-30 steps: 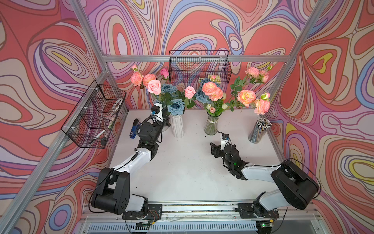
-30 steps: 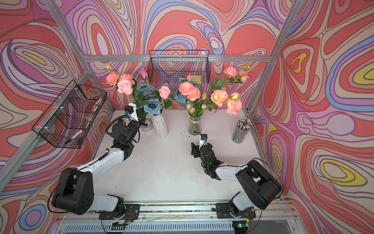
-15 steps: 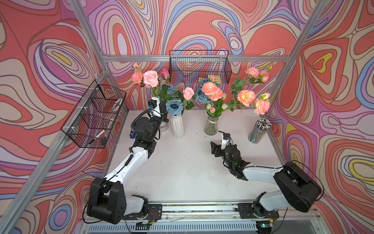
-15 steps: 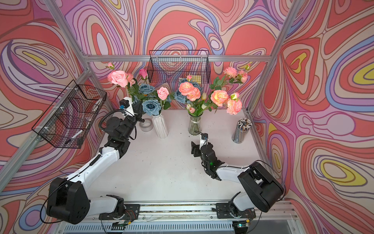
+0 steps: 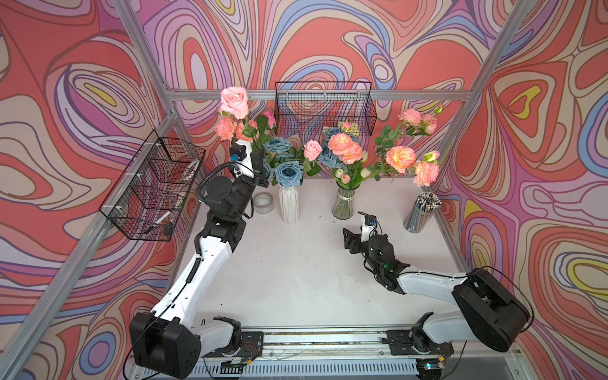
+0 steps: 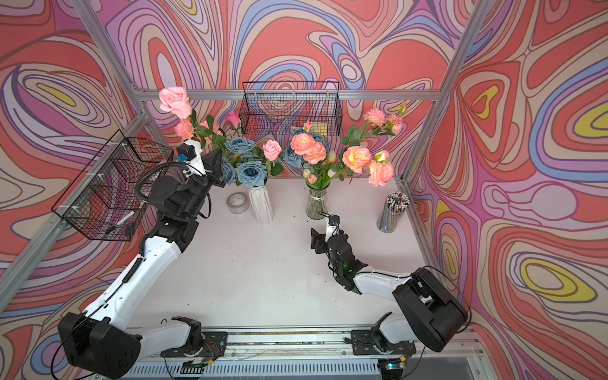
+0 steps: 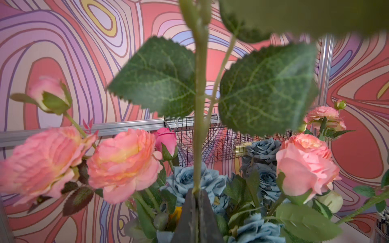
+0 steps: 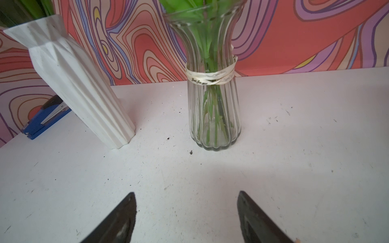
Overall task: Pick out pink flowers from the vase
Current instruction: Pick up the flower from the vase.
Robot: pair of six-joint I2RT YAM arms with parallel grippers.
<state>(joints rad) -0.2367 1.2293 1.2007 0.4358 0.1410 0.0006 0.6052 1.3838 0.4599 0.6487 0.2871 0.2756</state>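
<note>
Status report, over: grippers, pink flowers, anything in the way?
Left gripper shut on pink rose stem, bloom topmost. Right gripper open, empty, facing glass vase. Blue roses crowd the stem.

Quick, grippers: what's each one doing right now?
Left gripper: shut on the pink rose stem.
Right gripper: open, empty, facing the glass vase.

The cream ribbon [image 8: 219,75] tied round the glass vase [image 8: 213,126] reads "Just for you".

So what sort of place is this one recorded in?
Likely a purpose-built robot test cell, not a home: an aluminium frame carrying swirl-printed wall panels, and two arms mounted on a rail at the edge of a white table.
</note>
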